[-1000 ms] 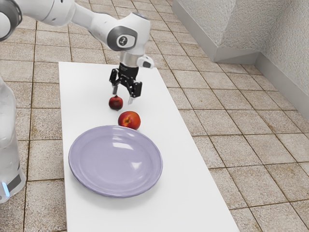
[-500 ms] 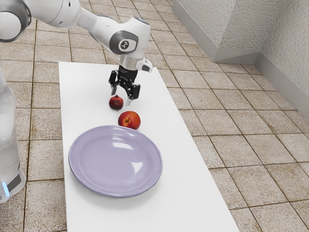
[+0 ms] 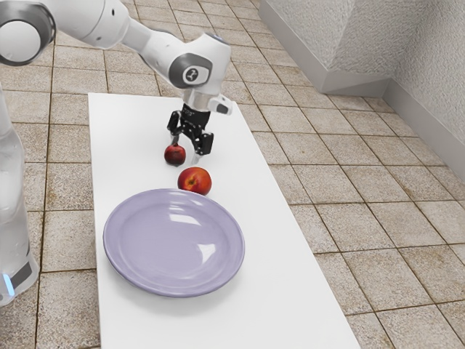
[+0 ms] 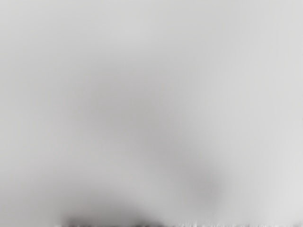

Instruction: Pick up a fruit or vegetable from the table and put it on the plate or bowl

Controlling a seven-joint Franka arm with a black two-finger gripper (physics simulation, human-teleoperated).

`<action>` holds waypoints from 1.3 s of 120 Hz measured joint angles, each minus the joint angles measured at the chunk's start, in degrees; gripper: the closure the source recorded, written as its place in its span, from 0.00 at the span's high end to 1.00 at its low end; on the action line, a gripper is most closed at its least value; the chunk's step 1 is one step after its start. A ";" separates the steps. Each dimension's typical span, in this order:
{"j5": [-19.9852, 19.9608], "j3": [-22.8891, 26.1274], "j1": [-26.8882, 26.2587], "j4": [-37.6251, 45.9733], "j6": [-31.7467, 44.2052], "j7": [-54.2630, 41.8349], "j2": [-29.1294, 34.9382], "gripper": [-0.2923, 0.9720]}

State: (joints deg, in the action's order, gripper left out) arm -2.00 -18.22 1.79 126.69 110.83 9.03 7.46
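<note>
The gripper hangs low over the white table, a little above the centre of the frame in the exterior view. Its two black fingers are spread apart and grasp nothing. The small dark red fruit sits on the table right at the fingertips. It lies toward the frame-left finger rather than centred in the gap, and I cannot tell whether that finger touches it.

The fruit is roundish, with no long axis that I can make out, so how the hand is turned should matter little. What the coming grasp turns on is that sideways offset. By my judgement the hand wants a slight shift toward the frame's left before the fingers close.

A larger red-orange fruit rests just below, near the upper rim of the lavender plate, which lies bare in the lower left.
</note>
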 joint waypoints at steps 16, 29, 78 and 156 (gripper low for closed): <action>0.05 -0.27 0.19 0.33 0.11 -0.27 0.35 0.77; 0.06 -0.27 0.09 0.68 0.18 -0.45 0.69 0.77; 0.20 -1.41 0.13 3.36 0.64 -0.86 2.46 0.77; 0.26 -1.34 0.01 3.85 1.80 -0.61 2.58 0.46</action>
State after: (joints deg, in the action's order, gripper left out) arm -1.75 -19.56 1.79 130.54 112.63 8.42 10.04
